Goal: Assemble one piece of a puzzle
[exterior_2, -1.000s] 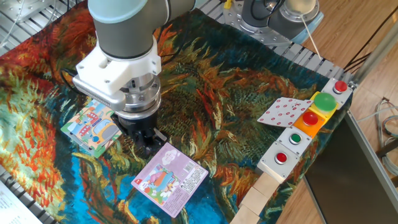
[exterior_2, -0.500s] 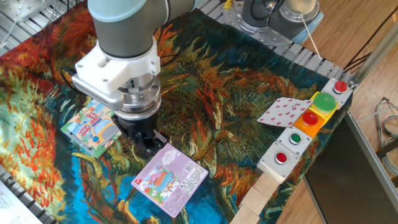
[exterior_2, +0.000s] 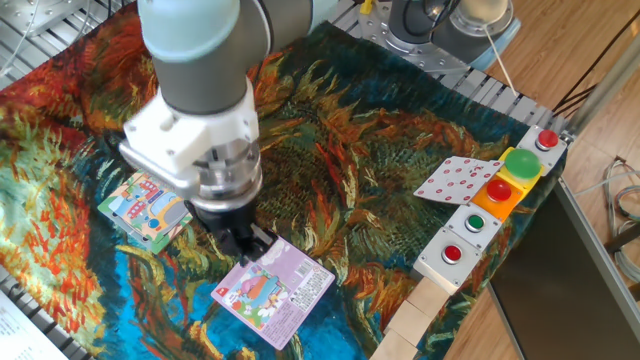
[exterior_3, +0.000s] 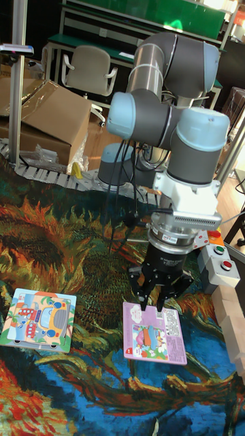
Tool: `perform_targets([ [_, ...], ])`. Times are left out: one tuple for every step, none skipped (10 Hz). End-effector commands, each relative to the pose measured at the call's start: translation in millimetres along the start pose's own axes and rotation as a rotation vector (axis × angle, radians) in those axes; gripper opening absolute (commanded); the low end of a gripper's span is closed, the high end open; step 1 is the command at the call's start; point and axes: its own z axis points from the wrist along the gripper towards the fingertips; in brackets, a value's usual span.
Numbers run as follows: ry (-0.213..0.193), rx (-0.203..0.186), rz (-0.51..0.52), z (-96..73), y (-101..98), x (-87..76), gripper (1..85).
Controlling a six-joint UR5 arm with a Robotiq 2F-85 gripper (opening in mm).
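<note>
The puzzle (exterior_2: 145,208), a square board with a teal edge and a cartoon bus picture, lies flat on the cloth at the left; it also shows in the tall fixed view (exterior_3: 37,319). My gripper (exterior_2: 243,242) points straight down to the puzzle's right, just over the top edge of a purple-pink card (exterior_2: 272,288). In the tall fixed view the gripper (exterior_3: 160,302) has its fingers spread, and I see nothing between them. The piece does not show in either view; the gripper hides the spot under its tips.
A red-and-white patterned card (exterior_2: 455,180) leans at the right against a box with red and green buttons (exterior_2: 490,210). Wooden blocks (exterior_2: 415,320) line the table's right front edge. A colourful painted cloth (exterior_2: 380,130) covers the table.
The gripper has shifted a little down and to the right, from beside the puzzle toward the top edge of the purple-pink card. The boards and cards have not moved.
</note>
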Motion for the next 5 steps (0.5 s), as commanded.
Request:
perform_targets([
  [0.028,0.006,0.012,7.8,4.1,3.9,35.3],
  [0.037,0.012,0.003,7.7,2.7,6.4,35.3],
  [0.04,0.01,0.001,7.7,3.2,7.2,36.3],
  [0.037,0.012,0.004,7.7,2.7,6.4,38.3],
  [0.024,0.0,0.01,12.3,8.0,1.0,41.0],
])
